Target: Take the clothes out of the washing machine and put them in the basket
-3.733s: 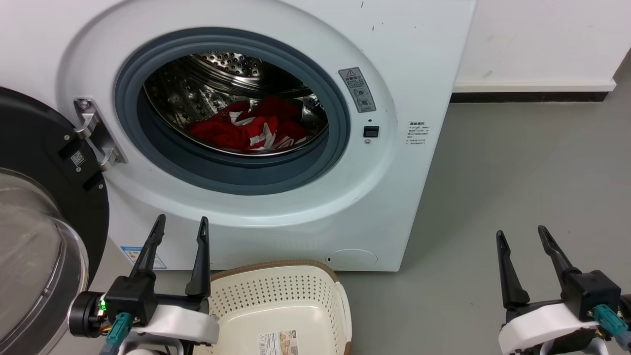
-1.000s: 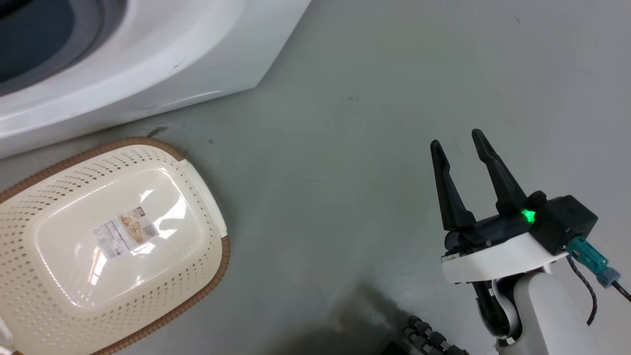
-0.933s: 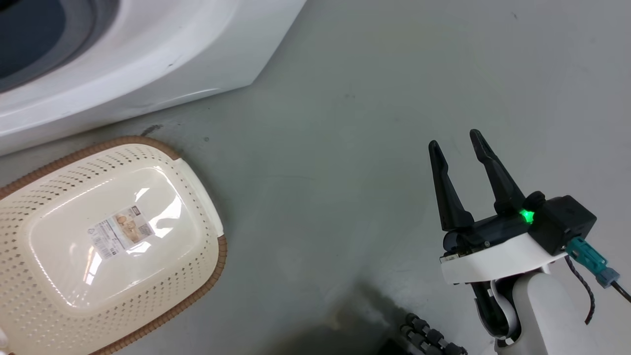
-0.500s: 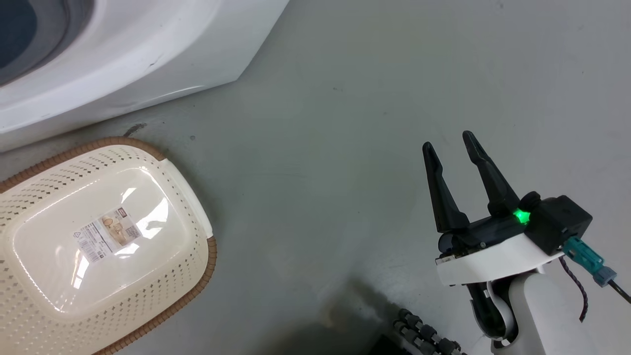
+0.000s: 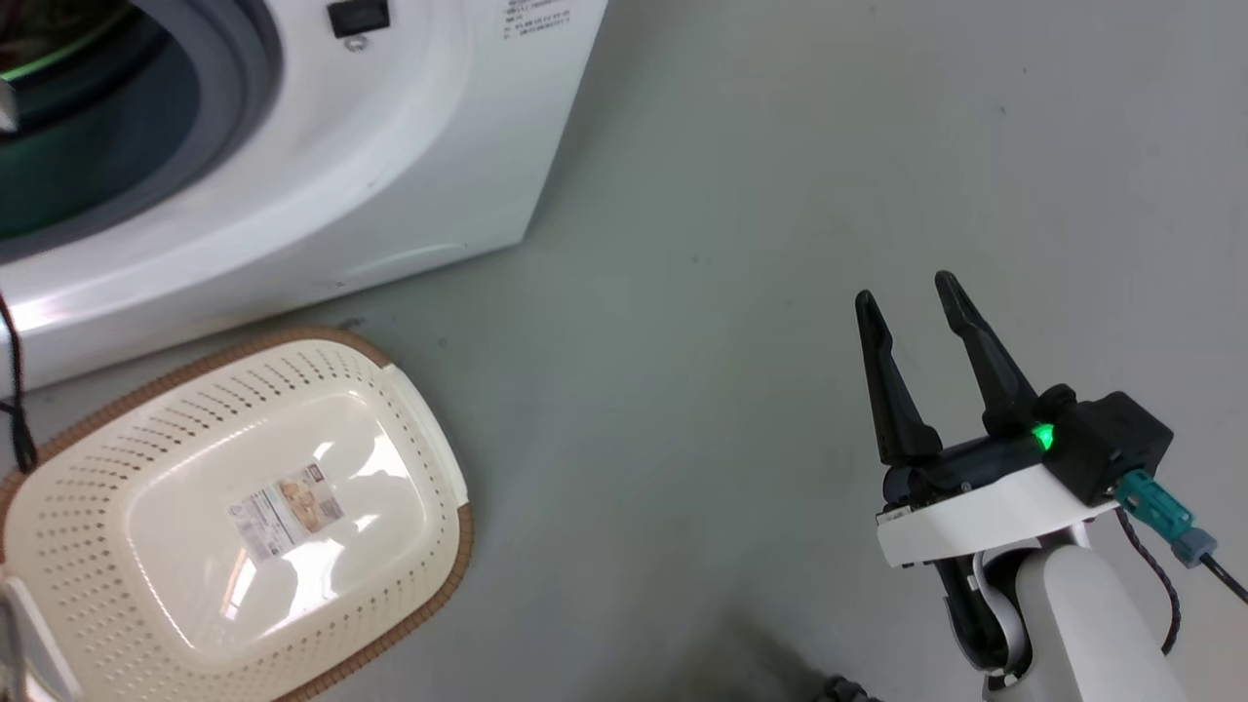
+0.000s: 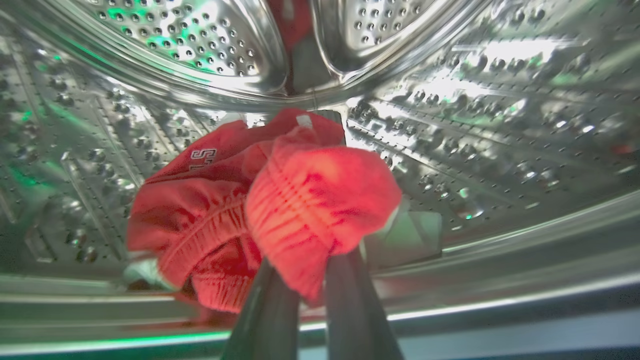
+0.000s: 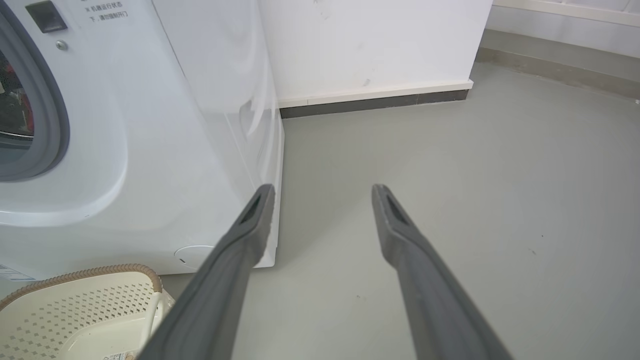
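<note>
In the left wrist view the bright red clothes (image 6: pixel 310 200) lie bunched low in the perforated steel drum (image 6: pixel 475 125). My left gripper (image 6: pixel 307 280) is shut on a ribbed red fold, which covers its fingertips. The white washing machine (image 5: pixel 390 175) fills the upper left of the head view. Before it on the floor stands the cream basket (image 5: pixel 97 468), with nothing in it but a paper label. My right gripper (image 5: pixel 905 290) hangs open over bare floor, well to the right of the basket. The right wrist view shows that gripper (image 7: pixel 320 192) beside the washing machine (image 7: pixel 150 125) and the basket (image 7: pixel 90 300).
Grey floor (image 5: pixel 731 195) stretches to the right of the machine. A white wall with a dark skirting (image 7: pixel 375 100) stands behind. A black cable (image 5: pixel 15 409) hangs at the head view's left edge, above the basket.
The head camera has swung from the porthole to the floor and basket, then lifted a little, bringing more of the machine's front into view. The right gripper stays open but has moved lower.
</note>
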`<state>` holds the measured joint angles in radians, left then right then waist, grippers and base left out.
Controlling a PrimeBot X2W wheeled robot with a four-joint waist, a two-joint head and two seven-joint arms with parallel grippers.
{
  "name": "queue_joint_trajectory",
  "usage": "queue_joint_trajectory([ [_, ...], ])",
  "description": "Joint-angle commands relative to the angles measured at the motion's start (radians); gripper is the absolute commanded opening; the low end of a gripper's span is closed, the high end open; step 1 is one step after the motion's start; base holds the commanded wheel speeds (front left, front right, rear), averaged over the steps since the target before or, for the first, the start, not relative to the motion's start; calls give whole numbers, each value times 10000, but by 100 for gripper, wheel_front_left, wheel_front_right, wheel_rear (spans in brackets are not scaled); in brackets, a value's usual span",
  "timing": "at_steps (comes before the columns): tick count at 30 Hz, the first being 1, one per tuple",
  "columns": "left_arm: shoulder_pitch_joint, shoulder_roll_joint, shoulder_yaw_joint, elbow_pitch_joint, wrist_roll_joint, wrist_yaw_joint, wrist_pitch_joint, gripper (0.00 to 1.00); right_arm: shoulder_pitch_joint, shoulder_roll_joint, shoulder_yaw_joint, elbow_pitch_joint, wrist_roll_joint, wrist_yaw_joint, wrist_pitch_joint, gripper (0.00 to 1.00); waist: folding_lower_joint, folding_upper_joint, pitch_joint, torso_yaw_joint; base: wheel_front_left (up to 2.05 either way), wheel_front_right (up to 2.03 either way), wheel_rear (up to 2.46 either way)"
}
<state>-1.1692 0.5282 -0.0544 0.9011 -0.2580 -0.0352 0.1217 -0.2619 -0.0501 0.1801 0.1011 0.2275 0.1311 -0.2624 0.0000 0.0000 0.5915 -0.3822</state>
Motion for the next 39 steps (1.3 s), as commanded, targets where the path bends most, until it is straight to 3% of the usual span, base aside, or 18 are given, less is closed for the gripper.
queue_joint_trajectory([
  [1,355,-151,44,134,-91,-51,-530,0,182,-1,-47,100,-88,-5,-35,100,0,0,-665,278,0,0,0],
  [9,1697,-895,66,1046,-394,-272,-2962,0,678,-1,-310,494,-426,-5,-33,100,0,0,-2060,697,0,0,0],
  [18,2837,-1675,110,1386,-719,-460,-3822,0,1129,0,-587,731,-687,-5,-35,100,0,0,-3213,1169,0,0,0],
  [23,3383,-1965,118,728,-652,-521,-3883,0,1336,-1,-681,780,-754,-5,68,100,0,0,-3755,1461,0,0,0],
  [39,4908,-2427,-51,-3134,-359,-612,-3867,0,1872,0,-956,486,-840,-5,512,100,0,0,-4608,2423,0,0,0],
])
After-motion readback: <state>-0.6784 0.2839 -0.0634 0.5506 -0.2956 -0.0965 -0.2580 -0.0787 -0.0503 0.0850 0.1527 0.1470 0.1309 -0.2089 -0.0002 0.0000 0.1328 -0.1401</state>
